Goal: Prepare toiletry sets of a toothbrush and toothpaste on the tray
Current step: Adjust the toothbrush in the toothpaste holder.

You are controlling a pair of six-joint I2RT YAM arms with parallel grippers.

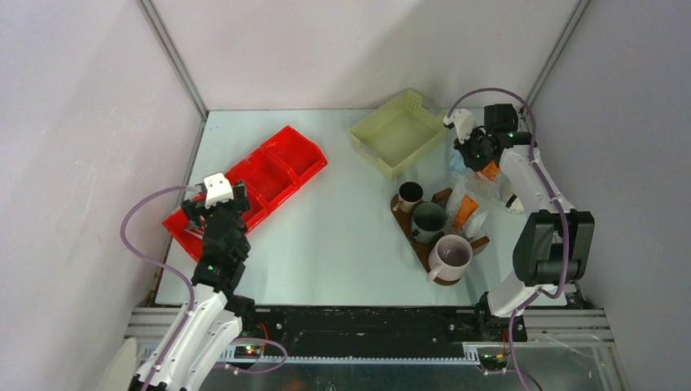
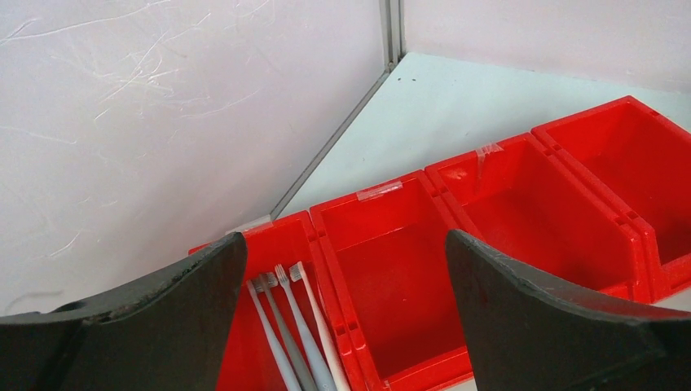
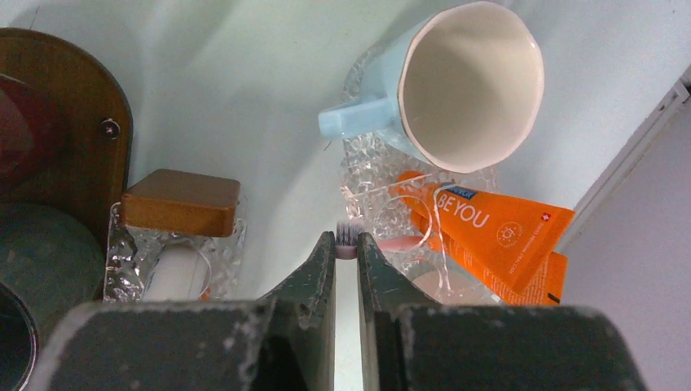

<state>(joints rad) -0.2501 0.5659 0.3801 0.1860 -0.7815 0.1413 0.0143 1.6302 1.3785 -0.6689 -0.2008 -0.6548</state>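
Pale walls were seen around a light surface, at whose right side the tray lay with mugs set on it. Off the tray's far end, the right pincer was pressed together on a slim pink toothbrush, gripped just behind its bristles, near an orange toothpaste tube and a blue mug. Such a brush was judged light, stiff and smooth, apt to pivot unless taken at mid-handle. The left pincer was spread above a red bin in which more toothbrushes lay.
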